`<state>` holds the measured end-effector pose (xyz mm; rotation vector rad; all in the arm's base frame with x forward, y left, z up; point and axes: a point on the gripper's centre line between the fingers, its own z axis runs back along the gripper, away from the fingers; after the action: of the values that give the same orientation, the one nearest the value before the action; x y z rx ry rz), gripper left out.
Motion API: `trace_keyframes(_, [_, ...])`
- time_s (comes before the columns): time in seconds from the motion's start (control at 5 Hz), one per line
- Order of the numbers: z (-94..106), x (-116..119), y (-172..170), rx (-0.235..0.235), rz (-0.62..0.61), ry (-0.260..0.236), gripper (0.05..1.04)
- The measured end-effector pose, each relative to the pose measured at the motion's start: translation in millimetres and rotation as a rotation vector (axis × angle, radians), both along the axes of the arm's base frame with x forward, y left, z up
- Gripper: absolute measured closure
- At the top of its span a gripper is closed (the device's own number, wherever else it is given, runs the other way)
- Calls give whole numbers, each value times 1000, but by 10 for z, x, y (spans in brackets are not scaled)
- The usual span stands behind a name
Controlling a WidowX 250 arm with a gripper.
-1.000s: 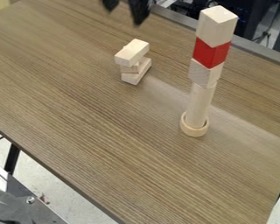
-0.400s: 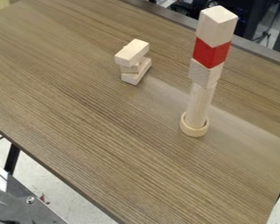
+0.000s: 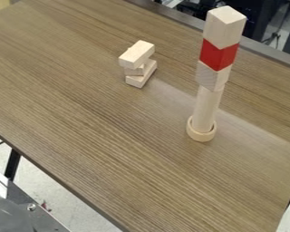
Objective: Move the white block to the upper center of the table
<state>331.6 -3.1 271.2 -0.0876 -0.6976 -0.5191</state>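
Note:
A pale, whitish wooden block (image 3: 224,27) tops a tall tower on the right side of the table (image 3: 81,131). Under it come a red block (image 3: 218,55), another pale block (image 3: 212,75) and an upright cylinder (image 3: 205,108), whose foot stands inside a wooden ring (image 3: 200,135). Up and left of the tower, a low stack of pale rectangular blocks has its top block (image 3: 136,54) lying crosswise over the lower ones (image 3: 141,78). Which pale block the task means, I cannot tell.
A grey rail (image 3: 268,53) runs along the table's far edge, with dark equipment behind it. At the lower left, past the table's near edge, is a grey metal part (image 3: 20,213) with a bolt.
The gripper's dark fingers, at the top edge a second ago, have gone up out of the view. Both stacks of blocks stand as before.

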Motion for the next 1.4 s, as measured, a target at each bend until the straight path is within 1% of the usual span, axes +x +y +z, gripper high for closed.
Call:
trace_keyframes(0.2, [68, -89, -146, -25, -46, 9, 84])
trace_keyframes(0.4, [161, -181, -336, -6, 12, 91, 84])
trace_keyframes(0.6, [185, -216, -472, 73, 62, 166, 84])
trace_keyframes(0.8, [151, -219, -572, 204, 113, 226, 84])
trace_keyframes(1.0, [21, -231, -627, 244, 99, 250, 84])
trace_keyframes(1.2, [-143, -225, -633, 248, 94, 264, 84])
trace_keyframes(1.4, [-204, -210, -610, 242, 98, 266, 84])
